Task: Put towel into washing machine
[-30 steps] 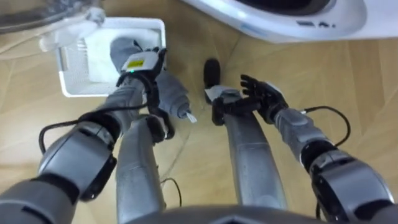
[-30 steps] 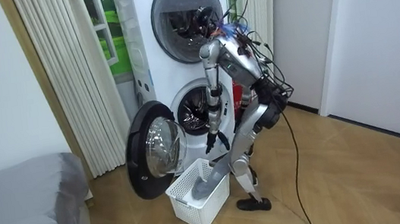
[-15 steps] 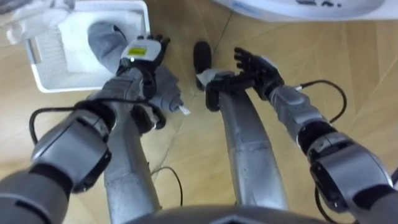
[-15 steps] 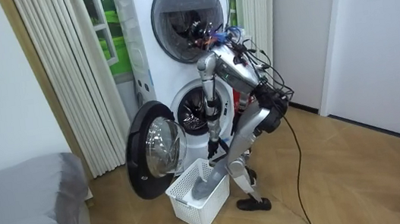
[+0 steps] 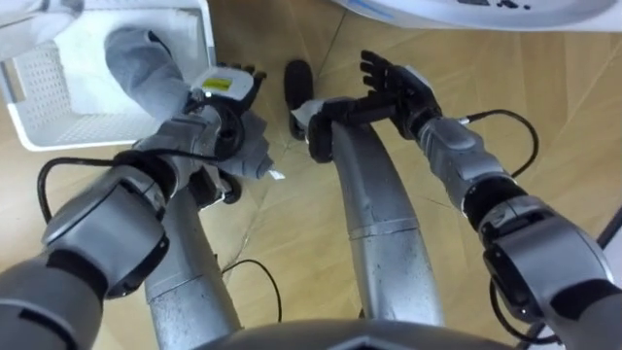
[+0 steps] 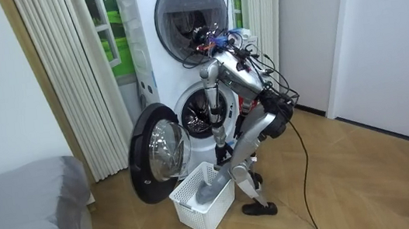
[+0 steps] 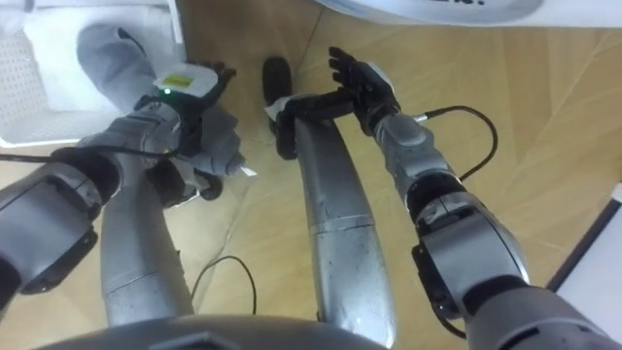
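Laundry basket [image 5: 58,83]: white, mesh-walled, on the wooden floor at the robot's left, just beside the open door [image 6: 155,161] of the washing machine [image 6: 188,105].

Grey towel [image 5: 146,68]: one end lies inside the basket. The rest rises over the basket rim and runs under the left hand, and a short tail hangs below the hand. It is not yet clear of the basket.

Left hand [image 5: 225,97]: positioned over the towel at the basket's near corner. The fingers are open, so the hand is not yet clamped on the towel.

Right hand [image 5: 394,83]: held out in front of the robot, fingers straight and spread, holding nothing.

Robot stance: bent forward over the basket, with the washing machine directly ahead.

Handling notes:
- The towel is soft and light, and it will sag and swing from any single hold.
- It is not fragile and not slippery, so a firm bunch grip is adequate.
- Take hold near the middle of the roll, where the cloth is thickest, to shorten the hanging ends.
- Loose ends may catch on the basket rim or the door edge.
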